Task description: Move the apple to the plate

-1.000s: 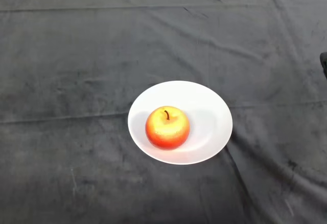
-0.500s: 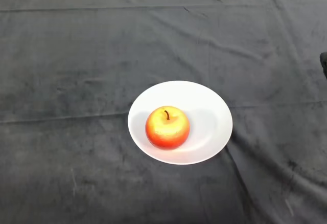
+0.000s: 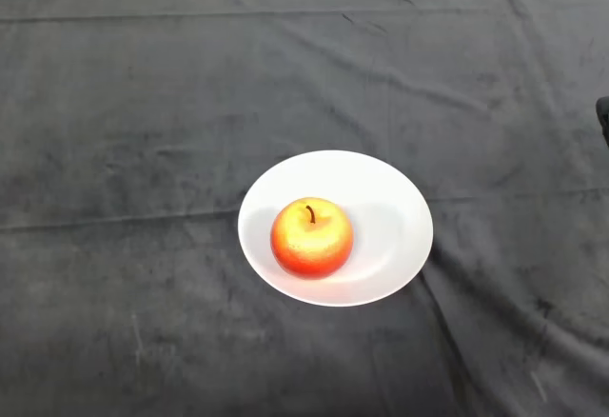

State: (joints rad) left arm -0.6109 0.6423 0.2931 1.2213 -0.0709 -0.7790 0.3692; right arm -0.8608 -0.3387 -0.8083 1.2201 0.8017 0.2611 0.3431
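A red and yellow apple (image 3: 312,238) stands upright, stem up, on the left part of a white round plate (image 3: 390,217). The plate lies on the dark cloth a little right of the view's middle. Nothing touches the apple.
The dark cloth (image 3: 143,150) covers the whole table, with creases running across it. A small dark object (image 3: 603,117) shows at the right edge of the view.
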